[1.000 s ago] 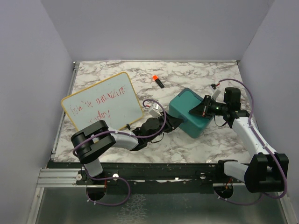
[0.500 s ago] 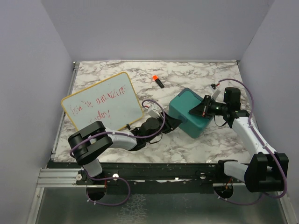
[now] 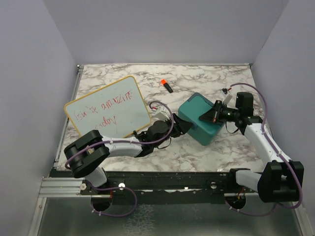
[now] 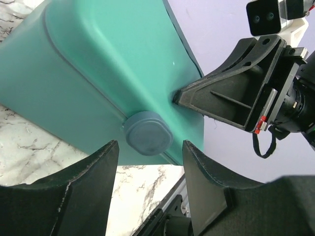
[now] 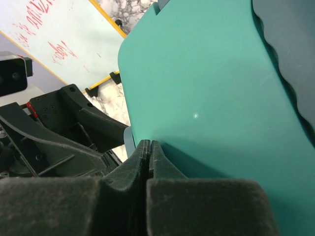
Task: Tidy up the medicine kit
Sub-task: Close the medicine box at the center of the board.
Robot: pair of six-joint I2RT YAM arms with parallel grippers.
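one teal medicine kit (image 3: 201, 119) sits between our two grippers: left gripper (image 4: 150, 147) spread before its round latch (image 4: 147, 132), right gripper (image 5: 149, 147) clenched empty atop it. one whiteboard (image 3: 107, 108), one marker (image 3: 166, 85) nearby.

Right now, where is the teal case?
In the top view the teal case sits right of centre on the table, between the left gripper at its left side and the right gripper on its lid.

L gripper (image 4: 150, 150) & R gripper (image 5: 149, 150) blk; arms (image 3: 265, 140) white/blk, purple cables (image 3: 266, 105)
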